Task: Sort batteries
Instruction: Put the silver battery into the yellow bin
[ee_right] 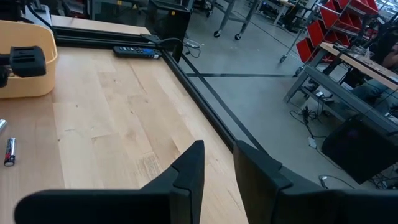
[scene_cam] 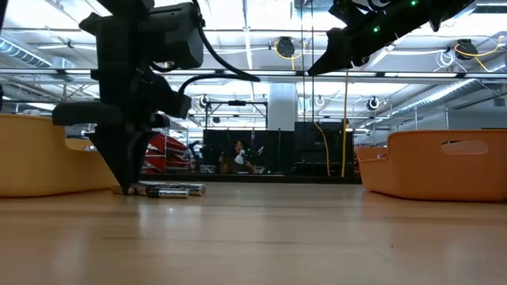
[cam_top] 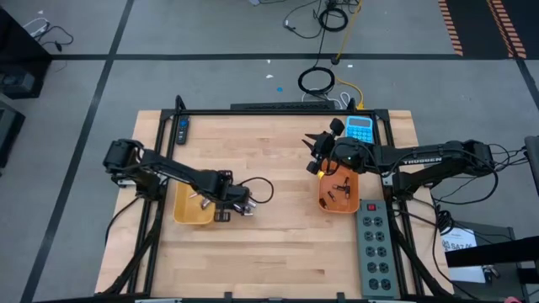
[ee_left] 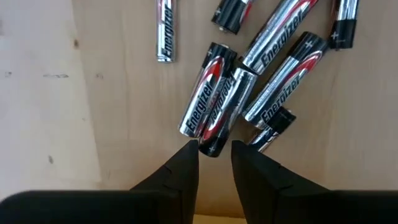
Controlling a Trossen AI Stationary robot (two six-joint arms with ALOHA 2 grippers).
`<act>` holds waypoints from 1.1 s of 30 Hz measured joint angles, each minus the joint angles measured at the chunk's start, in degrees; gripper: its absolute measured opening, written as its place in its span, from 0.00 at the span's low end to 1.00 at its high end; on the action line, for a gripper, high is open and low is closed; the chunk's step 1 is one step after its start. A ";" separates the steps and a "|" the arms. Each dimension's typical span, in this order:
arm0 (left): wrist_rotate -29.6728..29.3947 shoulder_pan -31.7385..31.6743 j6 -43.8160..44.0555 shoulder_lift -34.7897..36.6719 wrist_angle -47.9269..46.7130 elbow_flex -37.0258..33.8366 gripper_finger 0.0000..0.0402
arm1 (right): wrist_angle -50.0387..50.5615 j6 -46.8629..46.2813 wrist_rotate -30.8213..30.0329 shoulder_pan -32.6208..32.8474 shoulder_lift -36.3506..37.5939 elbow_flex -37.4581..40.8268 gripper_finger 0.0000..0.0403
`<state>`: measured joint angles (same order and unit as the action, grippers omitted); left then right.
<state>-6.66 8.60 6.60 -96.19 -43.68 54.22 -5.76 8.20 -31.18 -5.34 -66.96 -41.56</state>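
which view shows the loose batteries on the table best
The left wrist view: the loose batteries fill it, labels readable, left gripper just over one. The low view shows a few side-on; the high view only specks; the right wrist view one.

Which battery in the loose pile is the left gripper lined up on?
The left gripper straddles the lower end of the middle battery, lying against a thicker one; the others lie off to the sides.
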 joint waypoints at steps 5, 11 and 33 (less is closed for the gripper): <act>1.36 -0.02 -0.43 -1.01 0.18 0.00 0.26 | 0.02 0.00 0.02 0.00 0.00 0.00 0.20; 2.04 -0.02 -1.26 -1.15 1.59 -0.02 0.26 | 0.02 0.00 0.02 0.00 0.00 0.00 0.20; 4.02 -1.29 -3.06 -4.45 3.80 0.11 0.29 | -0.02 0.00 0.00 0.00 0.00 0.00 0.20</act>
<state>-2.64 7.31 3.54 -100.63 -39.88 54.33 -5.78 8.21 -31.18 -5.34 -66.96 -41.56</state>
